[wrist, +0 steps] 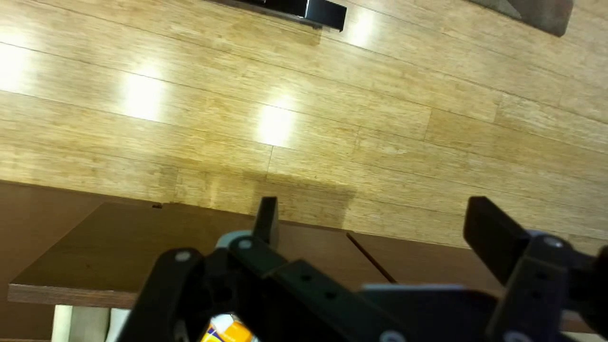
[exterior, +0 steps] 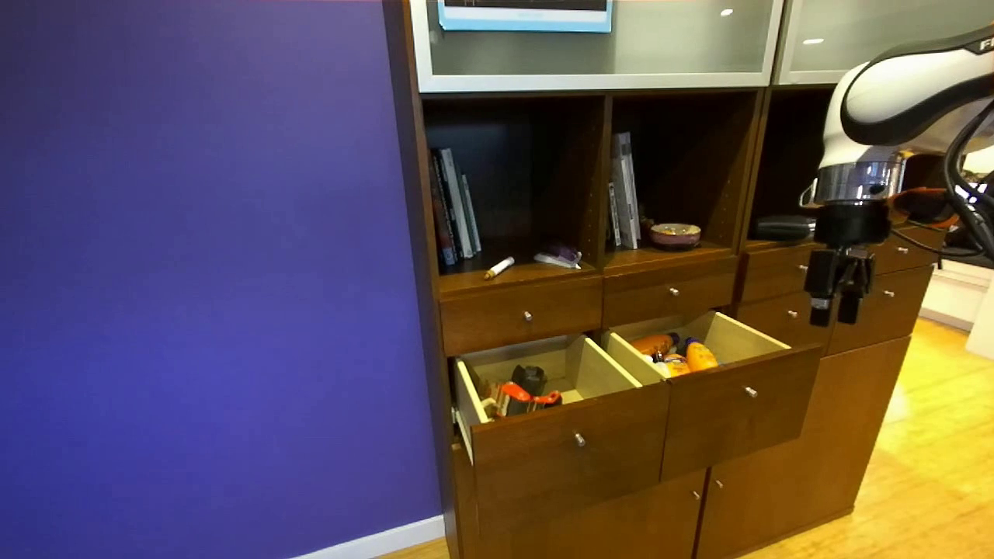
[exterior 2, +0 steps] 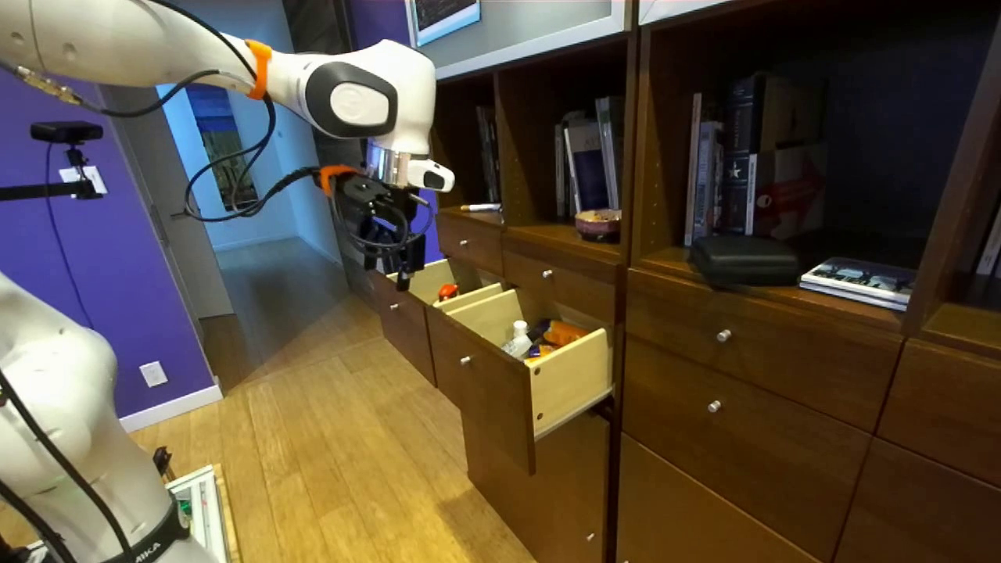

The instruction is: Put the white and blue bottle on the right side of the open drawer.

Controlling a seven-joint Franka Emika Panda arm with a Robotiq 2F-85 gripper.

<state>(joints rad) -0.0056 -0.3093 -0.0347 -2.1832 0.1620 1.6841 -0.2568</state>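
The gripper point(exterior: 835, 312) is pointing down, its fingers point(wrist: 267, 223) standing wide apart with nothing between them, and it is probably hanging this high so as to clear the right drawer point(exterior 2: 575, 374). In an exterior view, the bottle point(exterior 2: 518, 342) is sitting in that drawer, white cap uppermost, its base hiding behind the front board point(exterior 2: 500, 403); any blue on it is proving too small to tell. The task is probably asking for this drawer as the right side, so the placing is looking finished, and the orange bottles point(exterior: 701, 357) close by may be propping the bottle. The left drawer point(exterior: 536, 470) is standing pulled out too, presumably for loading from above, while the bowl point(exterior: 675, 237) and the marker point(exterior: 499, 269) are resting on the shelves point(exterior: 536, 275), seemingly out of the way. The count is running to one gripper with two fingers, one white-capped bottle, two pulled-out drawers with one knob point(exterior: 579, 439) each, one bowl, one marker and at least two orange bottles, a third orange shape point(exterior: 677, 366) lying too hidden to name
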